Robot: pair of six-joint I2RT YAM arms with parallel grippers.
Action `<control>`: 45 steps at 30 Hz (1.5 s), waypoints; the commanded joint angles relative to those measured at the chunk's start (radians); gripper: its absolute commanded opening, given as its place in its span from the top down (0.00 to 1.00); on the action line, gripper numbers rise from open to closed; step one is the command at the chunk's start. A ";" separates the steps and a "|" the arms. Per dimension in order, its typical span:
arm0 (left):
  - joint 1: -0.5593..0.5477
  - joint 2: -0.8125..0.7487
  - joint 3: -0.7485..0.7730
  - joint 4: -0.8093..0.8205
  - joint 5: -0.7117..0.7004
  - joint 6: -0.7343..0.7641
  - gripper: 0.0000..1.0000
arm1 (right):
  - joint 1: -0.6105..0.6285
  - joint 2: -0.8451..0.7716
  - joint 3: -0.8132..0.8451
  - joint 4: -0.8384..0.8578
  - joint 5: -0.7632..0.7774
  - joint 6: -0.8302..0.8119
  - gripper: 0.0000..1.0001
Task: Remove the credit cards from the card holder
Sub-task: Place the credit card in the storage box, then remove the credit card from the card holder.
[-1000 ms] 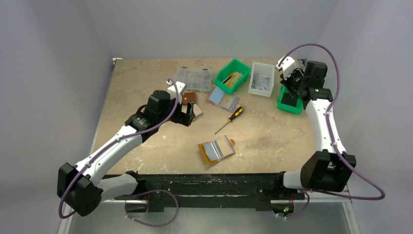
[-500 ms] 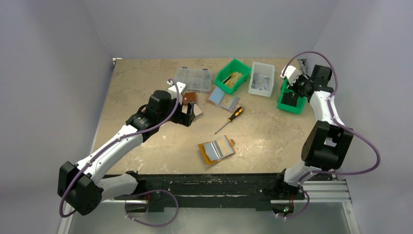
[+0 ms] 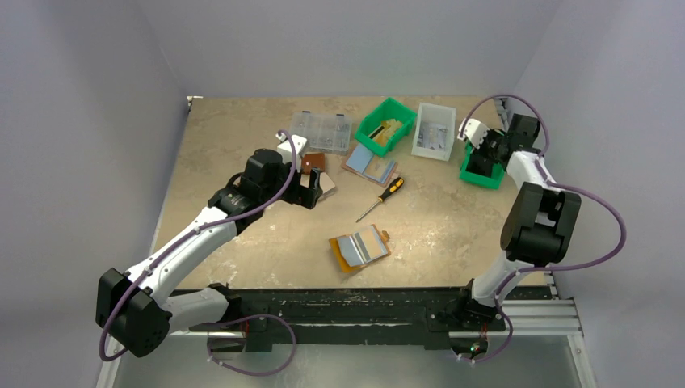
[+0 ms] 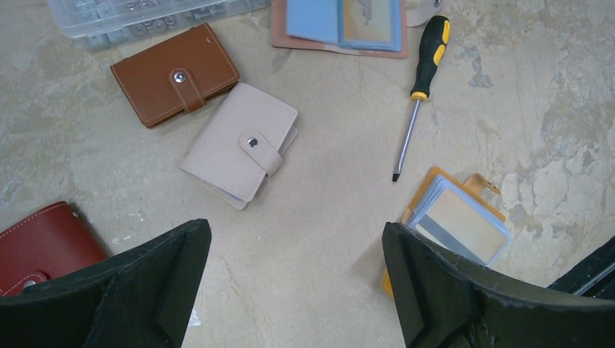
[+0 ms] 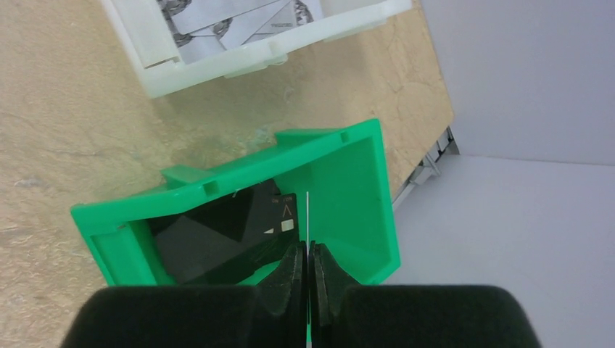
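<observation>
Right arm folded back, right tool lowered over green bin at right edge of tabletop, pinching credit card; I'd release. Meanwhile left tool wide.

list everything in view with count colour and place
table: 1, beige, under all
card holder: 1, mustard, open, near centre
slotted card: at least 1, silvery, in card holder
mid green bin: 1, far middle
right green bin: 1, far right
white bin: 1, between green bins
organizer: 1, clear, far left-centre
dark cards: count unclear, black, in right green bin
held card: 1, pale, edge-on, over right green bin
screwdriver: 1, black-yellow handle, centre
brown wallet: 1, by organizer
beige wallet: 1, beside brown wallet
red wallet: 1, beside left gripper
pink wallet: 1, open, by mid green bin
left gripper: open, above wallets
right gripper: shut on held card
</observation>
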 commanded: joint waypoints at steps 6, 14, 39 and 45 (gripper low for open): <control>0.007 -0.020 -0.004 0.024 0.025 0.008 0.04 | 0.002 -0.031 -0.073 0.034 -0.076 -0.031 0.57; 0.014 -0.030 -0.006 0.030 0.059 0.000 0.04 | 0.001 -0.199 -0.160 -0.041 -0.189 0.030 0.45; 0.020 -0.051 -0.097 0.265 0.440 -0.242 0.07 | 0.261 -0.411 -0.186 -0.570 -0.464 0.379 0.57; -0.024 -0.076 -0.214 0.469 0.489 -0.516 0.07 | 0.291 -0.494 -0.257 -0.564 -0.615 0.410 0.40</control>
